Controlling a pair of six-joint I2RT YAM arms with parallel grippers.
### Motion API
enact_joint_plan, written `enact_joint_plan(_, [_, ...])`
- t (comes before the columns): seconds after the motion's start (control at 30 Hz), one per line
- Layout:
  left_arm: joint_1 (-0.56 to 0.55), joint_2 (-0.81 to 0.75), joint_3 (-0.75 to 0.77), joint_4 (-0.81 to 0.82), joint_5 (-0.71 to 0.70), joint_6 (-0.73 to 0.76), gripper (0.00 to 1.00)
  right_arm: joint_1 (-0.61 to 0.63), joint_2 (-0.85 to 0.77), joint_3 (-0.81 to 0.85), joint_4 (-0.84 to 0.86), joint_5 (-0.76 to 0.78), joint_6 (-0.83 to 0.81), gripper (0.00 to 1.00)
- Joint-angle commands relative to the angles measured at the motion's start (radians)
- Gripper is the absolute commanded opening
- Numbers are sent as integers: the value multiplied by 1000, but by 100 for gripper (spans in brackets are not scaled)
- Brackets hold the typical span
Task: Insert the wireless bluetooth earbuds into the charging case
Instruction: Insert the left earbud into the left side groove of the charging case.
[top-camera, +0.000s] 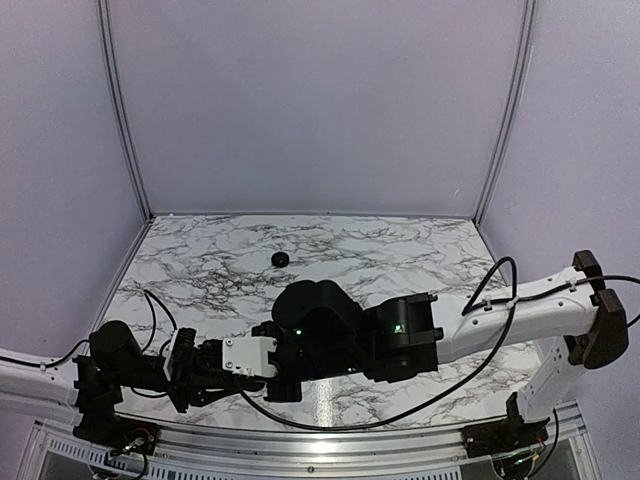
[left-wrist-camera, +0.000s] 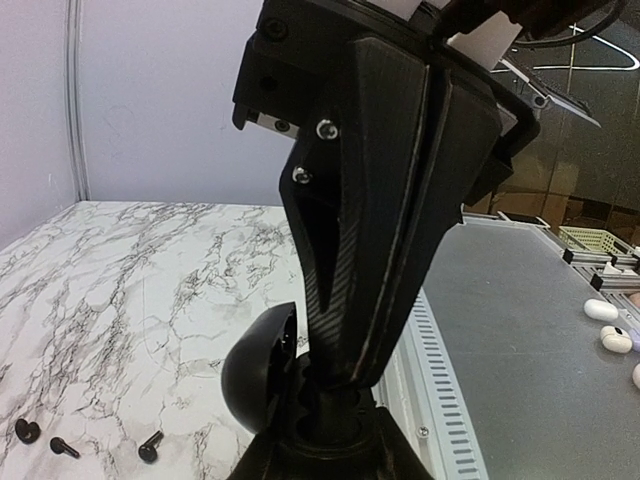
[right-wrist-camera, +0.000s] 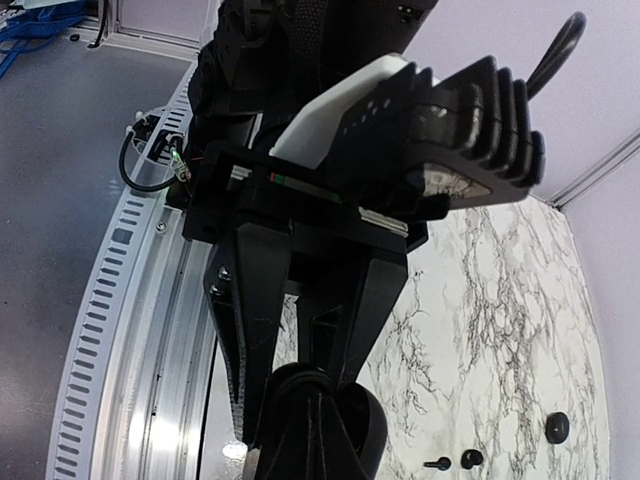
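Note:
The black charging case (left-wrist-camera: 255, 375) stands open, its rounded lid tipped left, held in my left gripper (left-wrist-camera: 325, 445), which is shut on its base. My right gripper (left-wrist-camera: 345, 372) comes down from above, fingers pressed together, tips inside the case's opening; anything between the tips is hidden. In the right wrist view my right gripper (right-wrist-camera: 318, 405) meets the case (right-wrist-camera: 368, 428) between the left fingers (right-wrist-camera: 235, 330). Three tiny black earbuds (left-wrist-camera: 65, 447) lie on the marble beyond; they also show in the right wrist view (right-wrist-camera: 470, 458). In the top view both grippers (top-camera: 278, 358) meet near the front edge.
One small black piece (top-camera: 280, 259) lies alone on the marble table (top-camera: 400, 250) towards the back. The slotted metal rail (right-wrist-camera: 120, 330) of the table's front edge runs right beside the grippers. White walls close in the back and the sides.

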Motion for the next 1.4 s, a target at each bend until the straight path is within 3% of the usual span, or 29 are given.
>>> enact_joint_plan(0.0, [-3, -23, 10, 59, 18, 2, 0, 10, 21, 30, -32, -13, -14, 0])
enact_joint_plan(0.33, [-3, -50, 1, 59, 7, -3, 0, 9, 53, 45, -55, -83, -13, 0])
enact_joint_plan(1.37, [-3, -89, -3, 57, -16, -1, 0, 6, 11, 0, -51, -31, 24, 3])
